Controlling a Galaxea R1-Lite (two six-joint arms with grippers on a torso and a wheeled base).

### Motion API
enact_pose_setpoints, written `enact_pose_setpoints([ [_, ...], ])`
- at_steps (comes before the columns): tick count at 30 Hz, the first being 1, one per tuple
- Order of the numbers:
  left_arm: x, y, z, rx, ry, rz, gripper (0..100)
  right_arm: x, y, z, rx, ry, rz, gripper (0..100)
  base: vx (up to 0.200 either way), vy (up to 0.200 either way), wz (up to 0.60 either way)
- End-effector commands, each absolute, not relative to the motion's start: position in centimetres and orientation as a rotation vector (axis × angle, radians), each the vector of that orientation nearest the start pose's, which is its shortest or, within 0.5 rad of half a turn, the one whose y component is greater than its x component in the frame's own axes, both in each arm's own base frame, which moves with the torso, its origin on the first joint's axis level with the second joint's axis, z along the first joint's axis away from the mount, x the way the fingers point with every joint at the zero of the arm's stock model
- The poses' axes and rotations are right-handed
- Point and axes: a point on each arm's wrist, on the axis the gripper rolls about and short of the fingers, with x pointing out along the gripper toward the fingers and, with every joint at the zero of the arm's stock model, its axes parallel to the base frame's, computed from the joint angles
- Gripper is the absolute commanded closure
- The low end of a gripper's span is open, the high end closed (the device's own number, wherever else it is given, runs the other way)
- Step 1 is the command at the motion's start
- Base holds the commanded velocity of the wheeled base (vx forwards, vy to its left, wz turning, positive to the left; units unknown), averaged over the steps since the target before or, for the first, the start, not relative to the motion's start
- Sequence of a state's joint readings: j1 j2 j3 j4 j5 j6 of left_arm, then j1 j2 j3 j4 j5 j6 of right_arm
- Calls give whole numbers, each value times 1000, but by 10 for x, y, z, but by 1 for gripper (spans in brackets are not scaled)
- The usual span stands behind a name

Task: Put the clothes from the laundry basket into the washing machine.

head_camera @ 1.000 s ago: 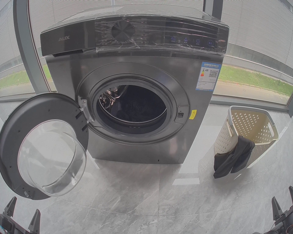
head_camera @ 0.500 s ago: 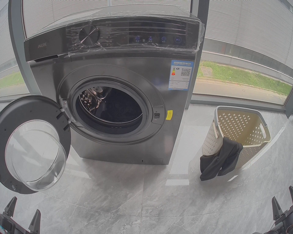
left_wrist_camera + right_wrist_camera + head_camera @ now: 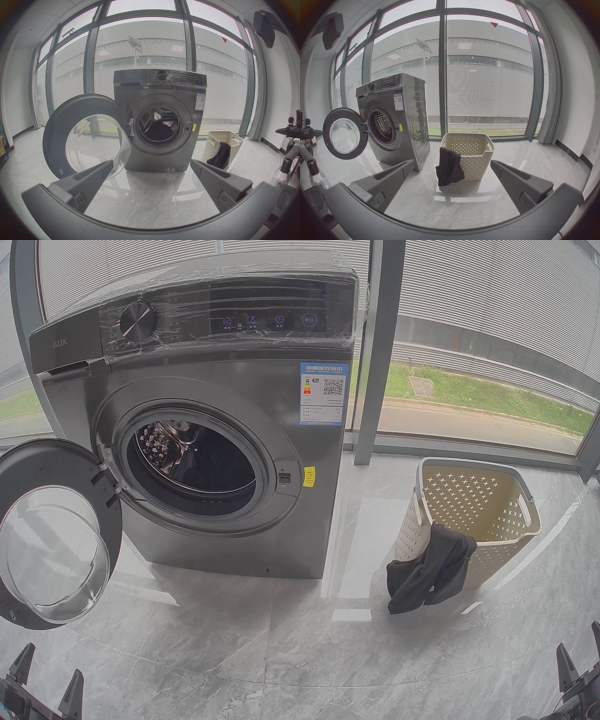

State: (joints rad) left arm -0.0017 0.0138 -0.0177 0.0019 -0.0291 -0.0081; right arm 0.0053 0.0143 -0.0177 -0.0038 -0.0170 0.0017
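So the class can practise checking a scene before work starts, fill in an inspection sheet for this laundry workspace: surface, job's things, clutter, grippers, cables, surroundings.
Surface: glossy grey stone-look floor.
Job's things: washing machine, its door swung open on the robot's left side; cream laundry basket on the floor on the machine's other side; black garment draped over the basket's near rim, hanging outside.
Clutter: nothing seen.
Grippers: left gripper and right gripper both open, empty, low near the robot.
Cables: nothing seen.
Surroundings: tall windows behind, grass outside.

Washer (image 3: 161, 123) open, basket (image 3: 210, 146) w/ dark garment (image 3: 220, 155) beside, end effector (image 3: 151, 162) spread
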Motion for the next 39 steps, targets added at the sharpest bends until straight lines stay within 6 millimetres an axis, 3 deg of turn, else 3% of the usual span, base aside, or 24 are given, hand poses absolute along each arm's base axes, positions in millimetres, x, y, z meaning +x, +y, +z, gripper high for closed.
enact_pose_setpoints([
  [1, -23, -1, 75, -8, 2, -31, 0, -22, -1, 76, 2, 2, -11, 0, 0, -200, 0],
  [4, -23, -1, 76, -17, 0, -28, 0, -22, -1, 76, 2, 2, -11, 0, 0, -200, 0],
  [39, -23, -1, 76, -11, 0, -29, 0, -22, 0, 76, 2, 2, -9, 0, 0, 0, 0],
])
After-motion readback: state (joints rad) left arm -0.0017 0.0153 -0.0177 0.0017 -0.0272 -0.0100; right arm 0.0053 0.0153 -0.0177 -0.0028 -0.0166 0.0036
